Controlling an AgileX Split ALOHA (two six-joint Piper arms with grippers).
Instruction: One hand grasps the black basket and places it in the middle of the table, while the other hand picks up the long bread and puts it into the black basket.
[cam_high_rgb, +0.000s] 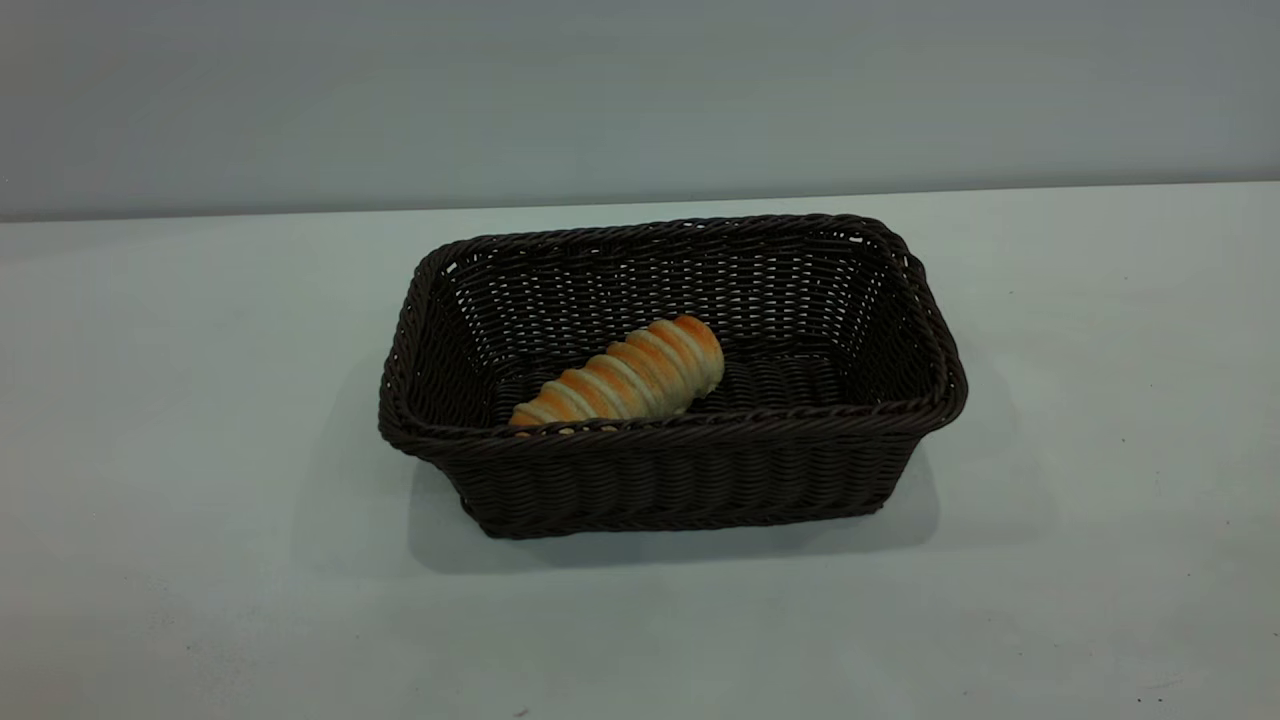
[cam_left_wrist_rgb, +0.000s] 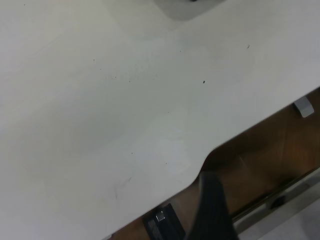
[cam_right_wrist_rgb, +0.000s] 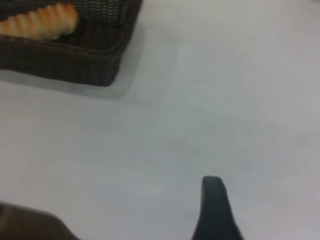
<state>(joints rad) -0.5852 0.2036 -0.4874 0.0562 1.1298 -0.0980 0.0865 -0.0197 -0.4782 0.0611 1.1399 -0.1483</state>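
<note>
The long bread (cam_high_rgb: 625, 375) lies diagonally inside the black basket (cam_high_rgb: 690, 480), mid-table (cam_high_rgb: 200, 600). The right gripper (cam_right_wrist_rgb: 215, 210) sits nearer, basket well off (finger spread can't be told); the left gripper (cam_left_wrist_rgb: 212, 210) overhangs the table edge.

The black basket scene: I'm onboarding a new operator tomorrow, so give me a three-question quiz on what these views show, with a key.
1. True or false: the long bread lies inside the black basket.
2. Multiple choice: in the exterior view, the arms are A) both over the basket, B) one gripping the rim, C) out of view.
3. Fill in: the basket stands on the ____.

Key:
1. True; it rests on the basket floor, nearer the basket's left end in the exterior view.
2. C; only a dark finger shows in each wrist view, left gripper, right gripper, both away from the basket.
3. Table.
</note>
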